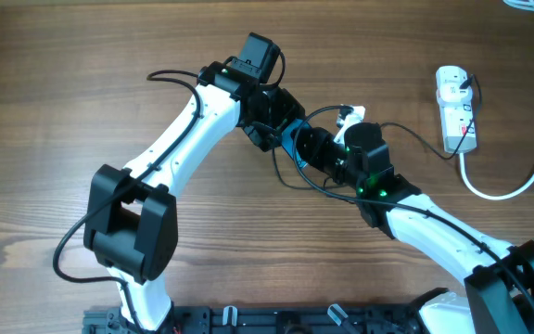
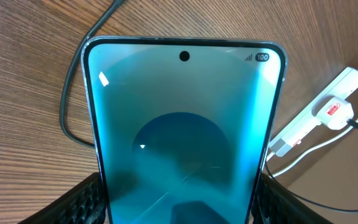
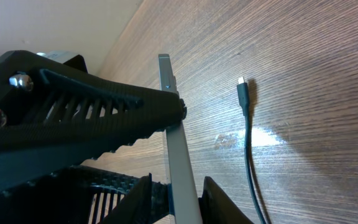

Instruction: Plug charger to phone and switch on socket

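Overhead: both arms meet over the middle of the wooden table (image 1: pixel 82 74), with the phone (image 2: pixel 182 124) between them.

Left wrist view: left gripper (image 2: pixel 179 202) clamped on the phone, one ribbed finger against each long side at its lower end. Screen faces the camera, teal and lit, with the camera hole and battery mark at the far end. The phone is held clear of the wood, its far end tilted up.

Right wrist view: phone seen edge-on as a thin silver strip. One finger (image 3: pixel 104 118) of the left gripper touches that edge with its tip. The right gripper's two fingertips straddle the phone at the bottom of the view, and this gripper is nearly closed.

Charger (image 3: pixel 248 137): thin black lead lying flat on the table just beside the phone. Plug tip (image 3: pixel 242 83) rests free on the wood, apart from the phone's edge and held by neither gripper.

Socket (image 1: pixel 456 109): well apart from the phone, out past the right arm, lying flat with a white adapter seated in it and a thin black lead leaving that.

Thick white cable (image 1: pixel 527 176) curves beyond the socket, on the side away from the phone.
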`<state>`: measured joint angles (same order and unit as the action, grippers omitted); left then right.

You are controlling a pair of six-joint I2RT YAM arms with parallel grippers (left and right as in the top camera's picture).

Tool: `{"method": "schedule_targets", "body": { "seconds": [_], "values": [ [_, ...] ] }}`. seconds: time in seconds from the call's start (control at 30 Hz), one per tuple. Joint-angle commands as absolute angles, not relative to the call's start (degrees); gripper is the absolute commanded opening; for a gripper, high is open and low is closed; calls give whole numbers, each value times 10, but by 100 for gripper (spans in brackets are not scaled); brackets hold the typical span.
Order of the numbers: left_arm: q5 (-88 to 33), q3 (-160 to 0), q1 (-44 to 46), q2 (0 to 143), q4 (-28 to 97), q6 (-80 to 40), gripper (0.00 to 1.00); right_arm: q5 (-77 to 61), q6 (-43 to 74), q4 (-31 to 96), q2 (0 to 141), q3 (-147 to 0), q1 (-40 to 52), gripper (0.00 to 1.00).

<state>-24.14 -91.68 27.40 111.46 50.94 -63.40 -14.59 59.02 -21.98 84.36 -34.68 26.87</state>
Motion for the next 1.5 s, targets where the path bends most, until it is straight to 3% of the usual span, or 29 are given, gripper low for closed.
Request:
{"method": "schedule_targets", "body": {
  "seconds": [0.0, 0.1, 0.3, 0.37, 0.47, 0.53, 0.9, 1.0, 1.07, 1.17, 1.47],
  "values": [
    [-260, -927, 275, 1098, 507, -642, 64, -155, 601, -225, 851, -356, 272, 21],
    [-260, -927, 275, 1098, 507, -642, 66, -155, 602, -225, 851, -356, 272, 5],
    [-266, -927, 275, 1098, 507, -641, 70, -167, 602, -244, 851, -356, 272, 4],
    [-269, -927, 275, 1098, 507, -641, 74, -168, 602, -246, 851, -356, 272, 5],
    [-276, -927, 275, 1098, 508, -641, 95, -174, 602, -246, 851, -356, 272, 4],
    [-276, -927, 275, 1098, 508, -634, 100, -179, 602, -245, 851, -356, 272, 4],
    [-309, -927, 207, 1098, 516, -472, 100, -186, 635, -244, 848, -356, 239, 4],
    [-380, -927, 170, 1098, 515, -442, 100, -198, 658, -245, 833, -356, 231, 4],
    [-511, -927, 132, 1098, 494, -376, 100, -198, 679, -246, 815, -356, 225, 4],
    [-614, -927, 100, 1098, 479, -331, 100, -198, 713, -259, 789, -356, 219, 4],
    [-759, -927, 89, 1098, 423, -280, 100, -121, 864, -359, 760, -356, 218, 5]
  ]
}}
